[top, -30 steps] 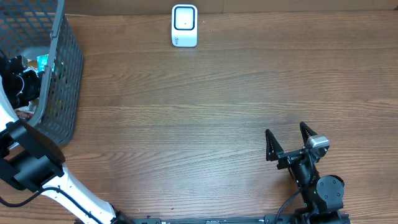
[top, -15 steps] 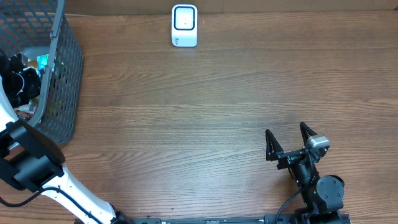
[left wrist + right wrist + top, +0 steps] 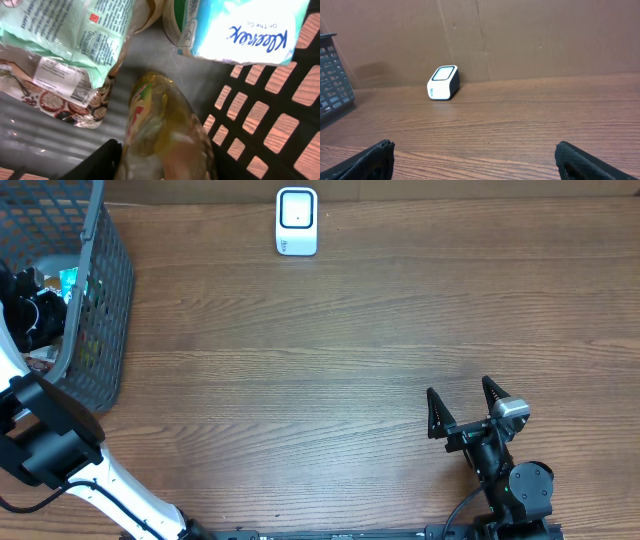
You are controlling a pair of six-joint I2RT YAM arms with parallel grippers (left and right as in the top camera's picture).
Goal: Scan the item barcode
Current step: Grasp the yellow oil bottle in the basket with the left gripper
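Of the left gripper (image 3: 32, 315), the wrist view shows both dark fingers (image 3: 95, 161), at the bottom left and bottom right. The left one is just beside a clear bottle (image 3: 165, 130) with yellowish liquid inside. The other finger shows at the bottle's right side, but I cannot tell if the jaws press on it or only stand around it. The left arm rises from the near left corner and bends down into the grey basket (image 3: 105, 290), with the wrist pointing at the basket floor.

The bottle lies on that floor with a colourful label on its upper side. Its body runs away from the fingers toward a Kleenex pack (image 3: 245, 30). A green bag (image 3: 65, 30) and a brown cereal bag (image 3: 55, 90) lie to the left of it.

The right gripper (image 3: 462, 412) is wide open and holds nothing. Its arm is folded low at the near right edge of the table (image 3: 300, 380). It points toward the white scanner (image 3: 297, 222), which stands well apart at the far edge.
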